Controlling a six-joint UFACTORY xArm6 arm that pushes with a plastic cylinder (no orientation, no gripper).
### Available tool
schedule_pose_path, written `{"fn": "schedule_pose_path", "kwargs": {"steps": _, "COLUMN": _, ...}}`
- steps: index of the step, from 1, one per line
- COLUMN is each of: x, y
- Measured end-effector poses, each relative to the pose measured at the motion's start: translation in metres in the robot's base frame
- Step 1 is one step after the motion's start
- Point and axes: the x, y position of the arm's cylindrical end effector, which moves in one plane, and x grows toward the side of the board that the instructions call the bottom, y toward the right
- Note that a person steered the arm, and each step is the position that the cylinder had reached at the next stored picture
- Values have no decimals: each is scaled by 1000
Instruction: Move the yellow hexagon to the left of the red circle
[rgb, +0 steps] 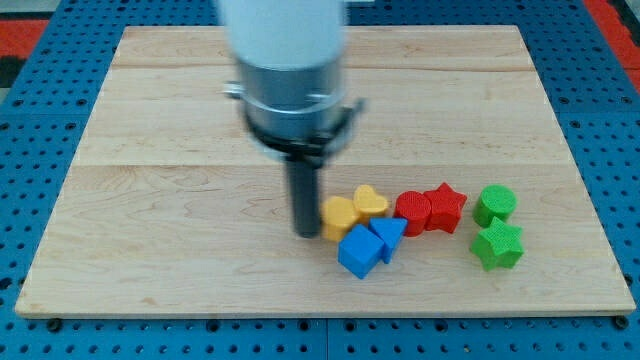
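While upright (blurred above), my tip (305, 232) touches the yellow hexagon (339, 216).

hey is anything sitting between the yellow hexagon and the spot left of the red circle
Yes. The yellow heart sits between the yellow hexagon and the red circle, filling the spot at the circle's left. My tip is against the hexagon's left side, nothing between them.

the yellow hexagon (339, 216) lies flat on the board in the lower middle of the view, just to the view's left of the red circle (412, 210), with a gap between them. the red circle is a short round block lying flat, its right edge touching another block. my tip (306, 233) touches the hexagon's left side.
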Motion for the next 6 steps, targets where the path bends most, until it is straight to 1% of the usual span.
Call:
{"fn": "schedule_pose_path", "kwargs": {"steps": 1, "x": 0, "y": 69}}
{"fn": "schedule_pose_path", "kwargs": {"steps": 2, "x": -11, "y": 53}}
{"fn": "schedule_pose_path", "kwargs": {"steps": 3, "x": -23, "y": 12}}
{"fn": "schedule_pose_path", "kwargs": {"steps": 4, "x": -26, "y": -14}}
{"fn": "schedule_pose_path", "kwargs": {"steps": 5, "x": -73, "y": -24}}
{"fn": "schedule_pose_path", "kwargs": {"steps": 6, "x": -74, "y": 27}}
